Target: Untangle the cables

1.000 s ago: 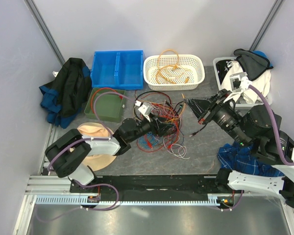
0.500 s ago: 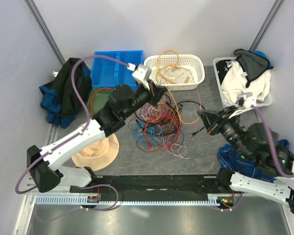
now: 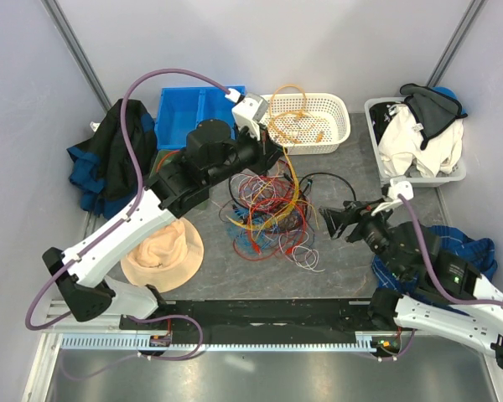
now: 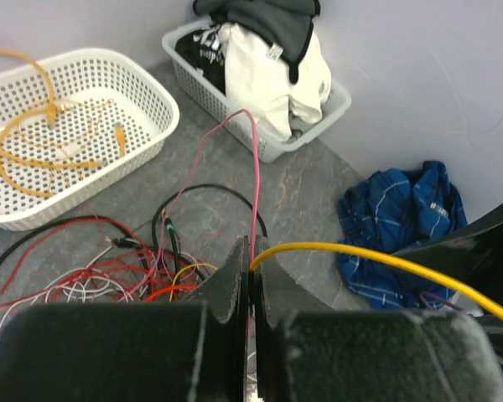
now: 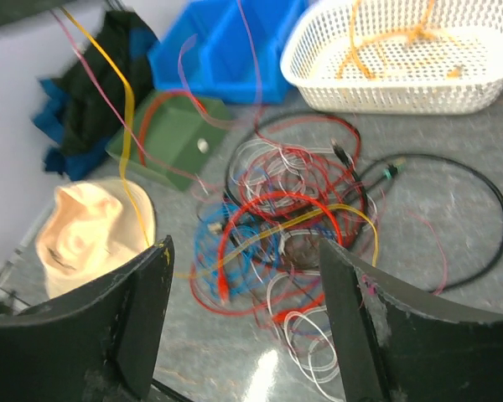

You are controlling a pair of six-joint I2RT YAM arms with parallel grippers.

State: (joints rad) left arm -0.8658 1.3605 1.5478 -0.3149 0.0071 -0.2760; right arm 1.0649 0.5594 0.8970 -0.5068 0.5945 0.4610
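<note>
Currently the tangle (image 3: 268,213) of red, blue, white and yellow cables lies heaped on the grey surface (image 3: 335,270), and I place everything else from it. A black cable (image 3: 339,178) loops out flat on the tangle's right edge. One yellow cable (image 4: 360,255) rises out of the heap to my left hand (image 3: 277,156), which hangs above the tangle's far side. On the left wrist view that hand is clenched, its fingers (image 4: 230,285) pressed together on the yellow cable. A thin pink cable (image 4: 253,167) runs into the same pinch, though I cannot tell whether it is truly gripped. My right hand (image 3: 331,222) is held high just right of the tangle, pointed at it and released. The right wrist view shows its fingers (image 5: 142,318) spread wide, with only the heap beyond showing between them.

Beyond the tangle stands a white basket (image 3: 339,138) holding an orange cable (image 3: 289,117). Beyond and to the left is a blue bin (image 3: 180,117). A green box (image 5: 168,134) sits just left of the tangle, partly under my left arm. A tan hat (image 3: 163,251) lies left of the tangle and nearer to me. Far right of the tangle are a clothes basket (image 3: 419,138) and, nearer, a blue cloth (image 3: 478,247).
</note>
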